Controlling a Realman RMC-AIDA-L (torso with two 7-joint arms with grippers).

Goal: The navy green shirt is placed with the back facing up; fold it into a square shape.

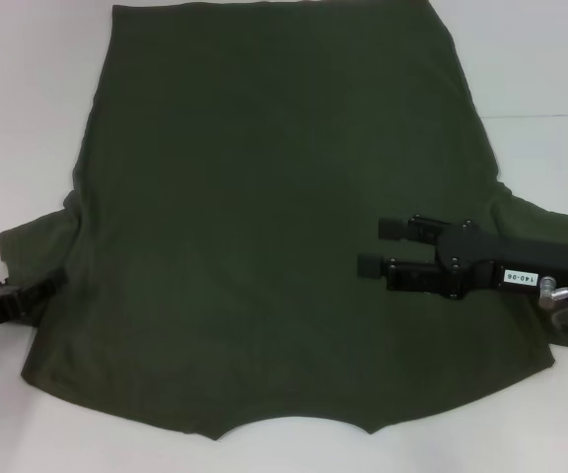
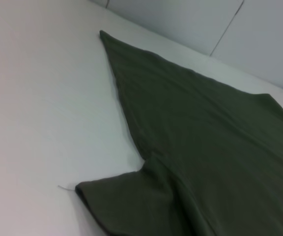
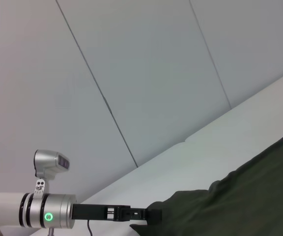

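The navy green shirt (image 1: pixel 264 217) lies spread flat on the white table (image 1: pixel 28 118), plain side up, with its neckline at the near edge and its hem at the far edge. My right gripper (image 1: pixel 381 245) is open and empty over the shirt's right side, near the right sleeve, fingers pointing toward the middle. My left gripper (image 1: pixel 52 284) is at the left sleeve's edge, low on the table. The left wrist view shows the left sleeve and side seam of the shirt (image 2: pixel 205 128). The right wrist view shows the shirt (image 3: pixel 249 196) and, far off, the left gripper (image 3: pixel 151 215) at the sleeve.
White table surface borders the shirt on both sides (image 1: pixel 550 99). A pale panelled wall (image 3: pixel 156 73) stands behind the table.
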